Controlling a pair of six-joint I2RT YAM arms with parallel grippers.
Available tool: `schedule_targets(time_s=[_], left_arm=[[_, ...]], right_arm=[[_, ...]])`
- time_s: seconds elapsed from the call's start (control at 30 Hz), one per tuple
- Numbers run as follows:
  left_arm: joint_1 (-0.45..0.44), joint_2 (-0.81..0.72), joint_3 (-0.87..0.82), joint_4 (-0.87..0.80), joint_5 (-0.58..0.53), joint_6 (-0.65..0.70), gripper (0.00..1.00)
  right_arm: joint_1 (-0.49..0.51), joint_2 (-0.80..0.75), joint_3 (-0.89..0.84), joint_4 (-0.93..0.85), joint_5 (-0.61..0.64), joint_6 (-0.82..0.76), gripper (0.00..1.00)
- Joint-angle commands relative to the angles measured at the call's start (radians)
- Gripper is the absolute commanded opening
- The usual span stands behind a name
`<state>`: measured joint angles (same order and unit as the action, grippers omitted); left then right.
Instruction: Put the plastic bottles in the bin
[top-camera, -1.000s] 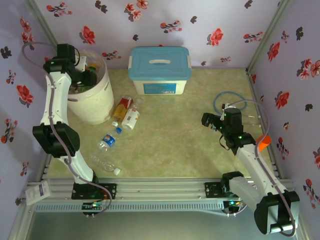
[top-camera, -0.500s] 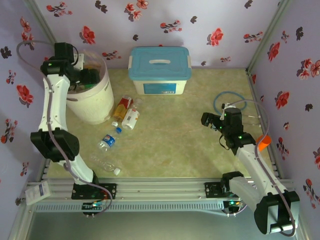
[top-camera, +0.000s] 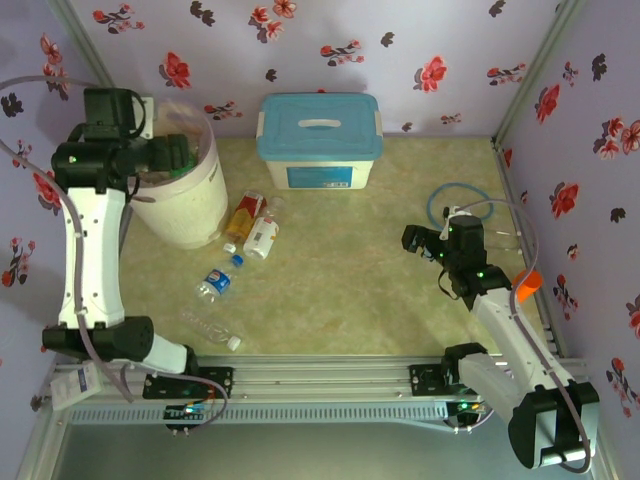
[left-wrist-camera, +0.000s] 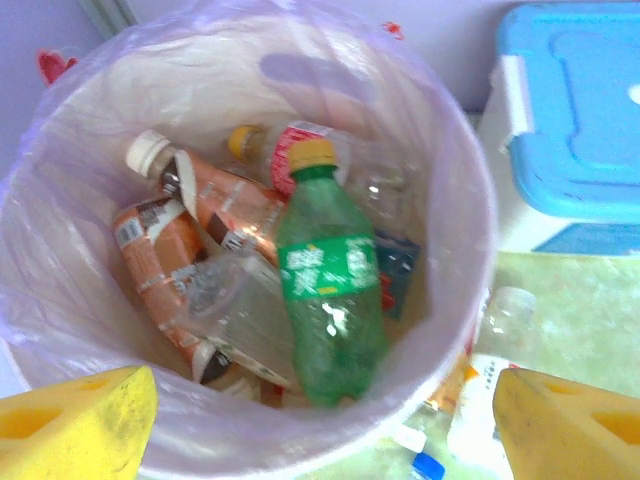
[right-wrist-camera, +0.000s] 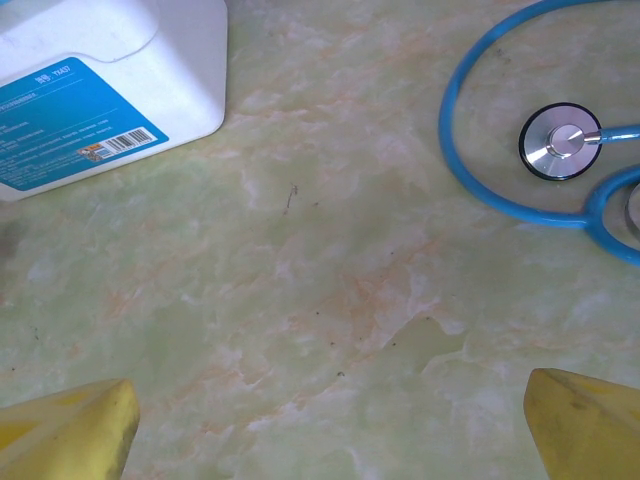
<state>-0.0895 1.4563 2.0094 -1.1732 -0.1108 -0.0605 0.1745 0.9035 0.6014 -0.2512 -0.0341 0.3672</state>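
Plastic bottles (top-camera: 252, 226) loose on surface (top-camera: 350, 285) just right of bin (top-camera: 200, 205), nearer left fingers (left-wrist-camera: 85, 420) spread empty over its mouth; right fingers (right-wrist-camera: 70, 430) spread, well apart.

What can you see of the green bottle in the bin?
The green bottle is translucent plastic with a yellow cap and a green label with white print. It lies slanted on top of the other bottles in the bin, its base against the liner.
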Motion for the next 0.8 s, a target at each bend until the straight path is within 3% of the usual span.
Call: schedule_targets(time_s=[0.0, 0.23, 0.4, 0.57, 0.77], left_arm=[[-0.118, -0.076, -0.009, -0.111, -0.111, -0.054, 0.86], [-0.374, -0.223, -0.263, -0.16, -0.234, -0.233, 0.83], [-0.497, -0.338, -0.564, 0.001, -0.199, -0.321, 0.84], [-0.51, -0.339, -0.747, 0.023, -0.228, -0.386, 0.88], [-0.468, -0.344, -0.951, 0.17, -0.203, -0.491, 0.93]], right_arm=[[-0.007, 0.0, 0.035, 0.025, -0.012, 0.006, 0.99], [-0.007, 0.018, 0.052, 0.02, -0.024, -0.011, 0.99], [-0.007, 0.008, 0.057, 0.022, -0.038, -0.032, 0.99], [-0.007, -0.02, 0.05, 0.031, -0.044, -0.042, 0.99], [-0.007, -0.044, 0.049, -0.011, -0.032, -0.063, 0.99]])
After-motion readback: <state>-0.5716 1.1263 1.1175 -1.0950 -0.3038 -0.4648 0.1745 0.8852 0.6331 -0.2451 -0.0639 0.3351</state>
